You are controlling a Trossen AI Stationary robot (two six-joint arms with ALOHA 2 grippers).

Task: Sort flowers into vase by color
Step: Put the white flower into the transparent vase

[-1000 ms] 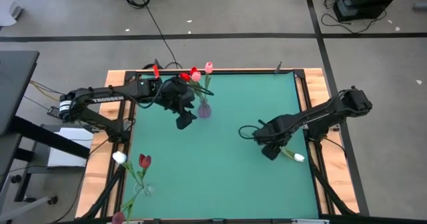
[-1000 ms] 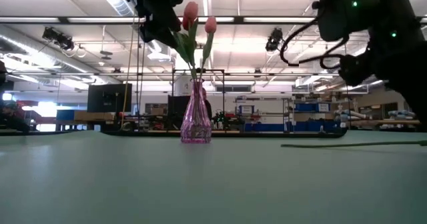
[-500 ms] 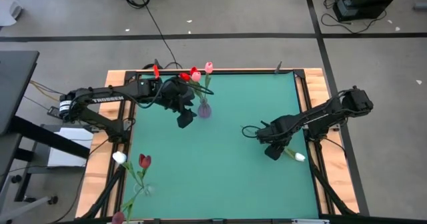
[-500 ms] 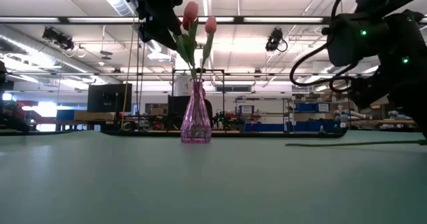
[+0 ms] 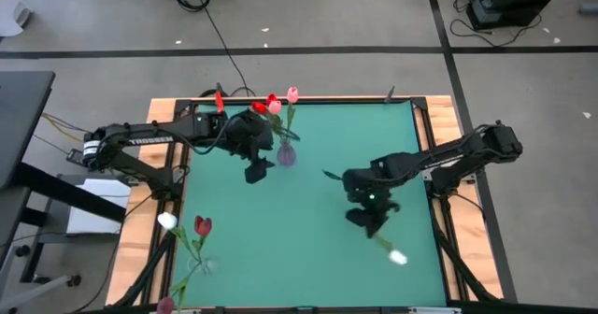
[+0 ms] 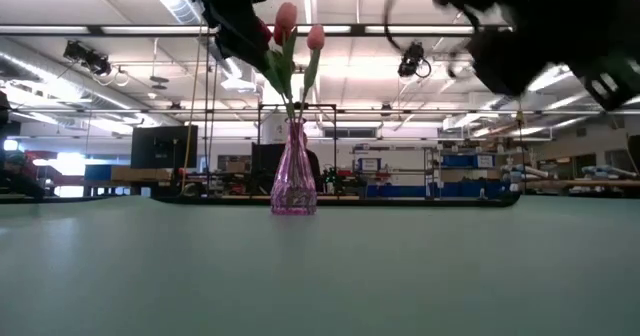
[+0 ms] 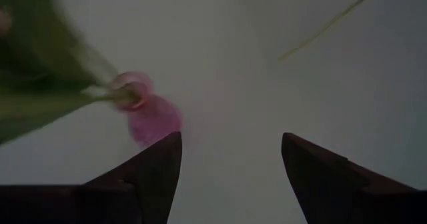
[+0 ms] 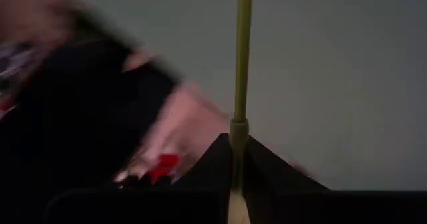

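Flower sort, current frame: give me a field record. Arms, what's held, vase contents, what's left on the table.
left tool: open, empty, beside the vase
right tool: shut on white tulip stem, mid-table right
white tulip: held by its stem, head off to the near side
vase: pink glass, upright, far centre of the green table
vase contents: pink and red tulips
left on table: red and white tulips in a clear glass vase, near-left corner
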